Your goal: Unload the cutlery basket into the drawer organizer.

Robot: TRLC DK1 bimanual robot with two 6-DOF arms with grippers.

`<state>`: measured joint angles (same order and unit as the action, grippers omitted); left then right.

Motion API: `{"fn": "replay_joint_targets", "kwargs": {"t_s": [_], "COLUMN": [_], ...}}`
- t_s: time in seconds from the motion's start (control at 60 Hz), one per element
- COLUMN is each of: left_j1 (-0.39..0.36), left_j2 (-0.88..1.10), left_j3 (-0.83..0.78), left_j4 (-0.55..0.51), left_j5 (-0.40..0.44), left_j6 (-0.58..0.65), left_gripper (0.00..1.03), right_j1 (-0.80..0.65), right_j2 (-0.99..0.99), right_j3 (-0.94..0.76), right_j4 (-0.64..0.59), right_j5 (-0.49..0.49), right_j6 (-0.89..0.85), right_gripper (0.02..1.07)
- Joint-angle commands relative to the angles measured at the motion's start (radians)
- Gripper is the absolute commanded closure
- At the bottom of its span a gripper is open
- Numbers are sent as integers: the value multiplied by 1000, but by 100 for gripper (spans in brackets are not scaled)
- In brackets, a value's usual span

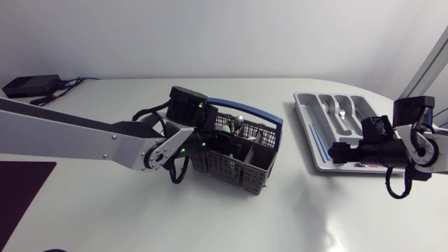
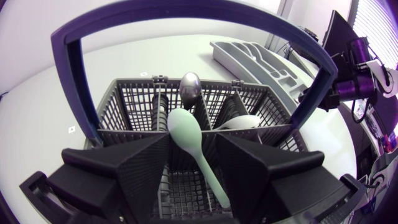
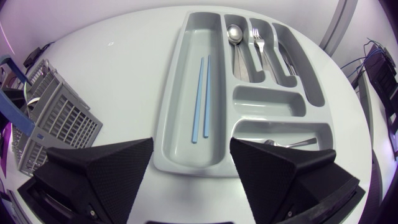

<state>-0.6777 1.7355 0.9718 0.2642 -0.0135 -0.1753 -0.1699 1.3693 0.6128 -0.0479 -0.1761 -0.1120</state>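
The grey mesh cutlery basket (image 1: 241,159) with its blue handle (image 1: 248,112) stands mid-table. My left gripper (image 1: 218,137) is lowered into it. In the left wrist view a mint-green spoon (image 2: 185,127) stands between the gripper's (image 2: 191,142) fingers; a gap shows on one side of its stem, so it is open. A metal spoon (image 2: 190,87) and a white spoon (image 2: 239,122) stand ahead of it. At the right lies the grey drawer organizer (image 1: 308,112), holding blue chopsticks (image 3: 202,99), a spoon (image 3: 234,32) and a fork (image 3: 258,37). My right gripper (image 1: 343,150) hangs open and empty over its near edge.
A black box (image 1: 31,85) with cables sits at the table's back left. The right wrist view shows the basket (image 3: 56,118) beside the organizer (image 3: 186,62), with bare table between them.
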Motion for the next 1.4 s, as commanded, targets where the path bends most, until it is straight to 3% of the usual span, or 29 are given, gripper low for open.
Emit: {"fn": "replay_joint_targets", "kwargs": {"t_s": [0.0, 0.4, 0.683, 0.783, 1.383], "left_j1": [-13, -31, -51, -56, -117], "left_j2": [21, 68, 73, 73, -30], "left_j3": [5, 24, 27, 25, -73], "left_j4": [26, 70, 79, 79, 106], "left_j5": [-9, -9, -9, -9, -11], "left_j6": [11, 34, 50, 56, 123], "left_gripper": [60, 79, 84, 92, 93], "right_j1": [9, 21, 26, 27, 43], "right_j2": [19, 33, 40, 40, 34], "right_j3": [-30, -38, -38, -41, -58], "right_j4": [11, 26, 29, 33, 40], "right_j5": [-2, 6, 7, 9, 32], "right_j6": [14, 12, 12, 12, 14], "right_gripper": [18, 18, 18, 18, 18]}}
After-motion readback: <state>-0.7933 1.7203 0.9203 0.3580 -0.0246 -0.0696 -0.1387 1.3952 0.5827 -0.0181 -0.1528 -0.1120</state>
